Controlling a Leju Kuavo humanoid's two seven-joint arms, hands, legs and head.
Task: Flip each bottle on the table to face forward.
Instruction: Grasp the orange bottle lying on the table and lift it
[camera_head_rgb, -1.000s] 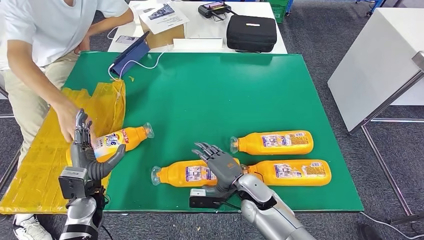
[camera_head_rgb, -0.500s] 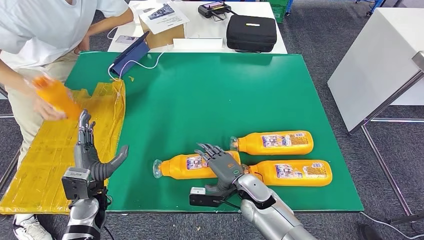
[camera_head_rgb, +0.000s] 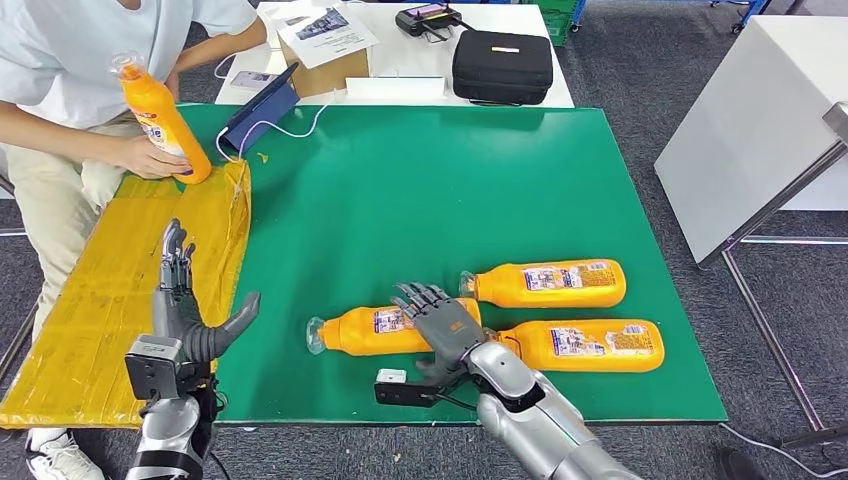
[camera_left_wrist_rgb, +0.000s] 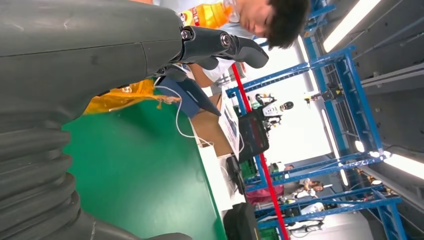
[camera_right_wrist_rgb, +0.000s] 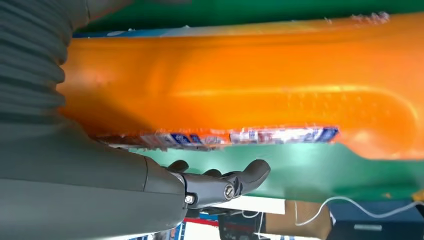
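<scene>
Head view: labelled bottles (camera_head_rgb: 545, 284) (text unreadable)

Near bottle (camera_head_rgb: 385, 330) partly under right hand (camera_head_rgb: 447, 330), perhaps.

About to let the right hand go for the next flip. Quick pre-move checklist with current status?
1. Right hand over the nearest bottle: ok, fingers spread above it.
2. Grip on that bottle: cannot tell; contact is hidden.
3. Left hand free: ok, open, holding nothing, above the yellow bag.
4. Bottle faces: not ok; all three lying bottles show small-print labels, including the far bottle and the right bottle.
5. Person clear: ok; they hold a fourth bottle upright at the far left edge.
</scene>
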